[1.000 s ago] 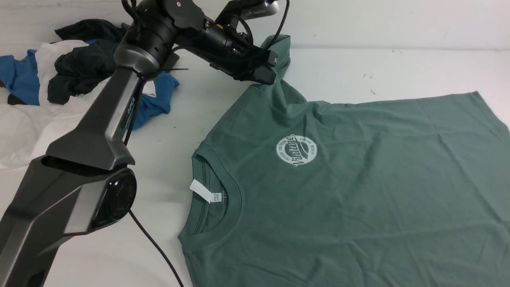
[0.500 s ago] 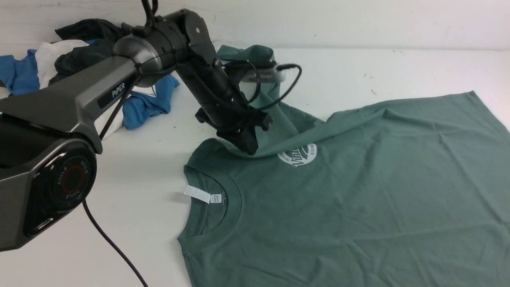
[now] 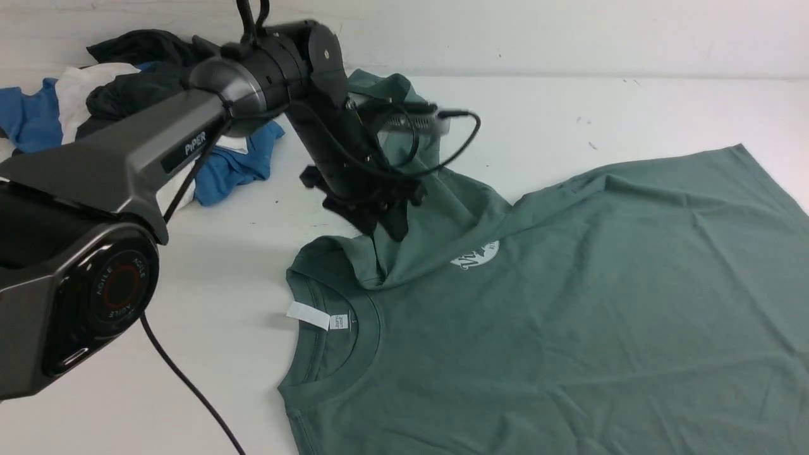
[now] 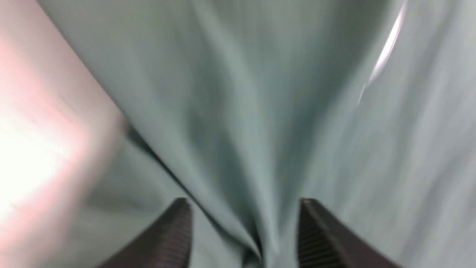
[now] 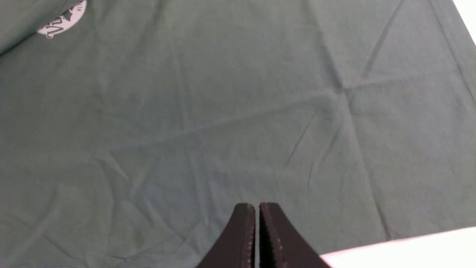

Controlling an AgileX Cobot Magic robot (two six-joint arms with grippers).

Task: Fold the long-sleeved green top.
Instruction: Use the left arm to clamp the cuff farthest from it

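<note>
The top (image 3: pixel 569 303) lies spread on the desk (image 3: pixel 632 114). Its long axis runs left to right in front of the robot, with the collar (image 3: pixel 328 341) toward the left and the body stretching off to the right, past the frame edge. The far shoulder edge is turned inward over the chest, and its fold half covers the white print (image 3: pixel 475 254). The left end effector (image 3: pixel 387 232) hangs directly over that flap, pointing down at it. In the left wrist view its jaws stand well apart with a soft ridge of green cloth running between them. The cloth looks loose rather than pinched, though blur hides whether it brushes the fingers (image 4: pixel 174 234). So the flap lies straight below this end effector, and a plain lift should clear it. The risk is that cloth snags on a ribbed pad and drags the fold back open. The right end effector (image 5: pixel 257 208) is out of the front view. Its own camera shows the jaws pressed together, holding nothing, above the flat body of the top. That makes it the nearer arm for the right-hand end of the top, while the left arm is nearer the collar and sleeves.
</note>
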